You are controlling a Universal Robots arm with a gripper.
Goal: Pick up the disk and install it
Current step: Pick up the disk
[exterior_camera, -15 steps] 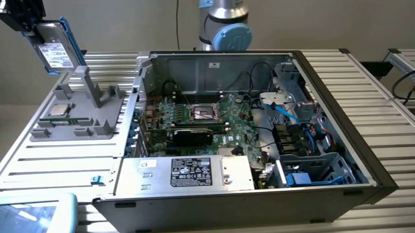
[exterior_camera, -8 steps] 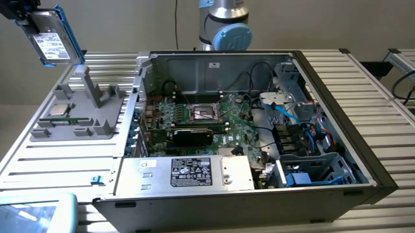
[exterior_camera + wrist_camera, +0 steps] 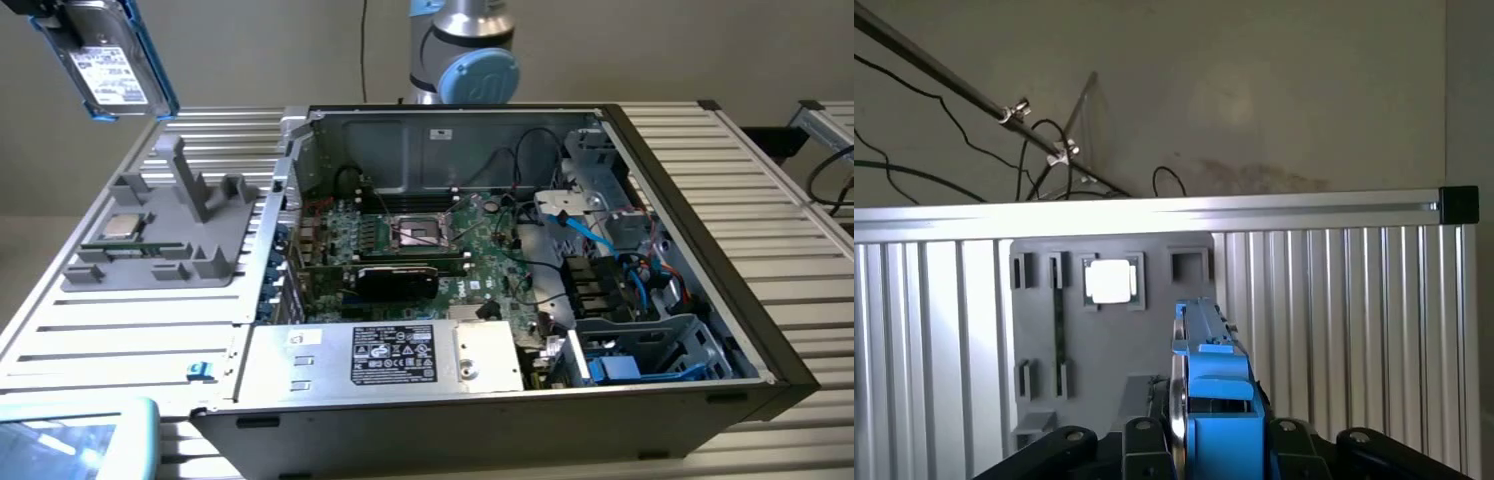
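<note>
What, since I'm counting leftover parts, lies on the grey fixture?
A square silver chip and a thin green strip lie on the fixture. Whatever is beneath them is covered.

exterior: high, oblique over case (image 3: 400, 140) | wrist: down past disk (image 3: 1216, 400) | shared: grey fixture (image 3: 160, 270) (image 3: 1114, 360)

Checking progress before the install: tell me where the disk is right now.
The disk is held aloft by the gripper at the exterior view's upper left, above the grey fixture tray and outside the open computer case.
</note>
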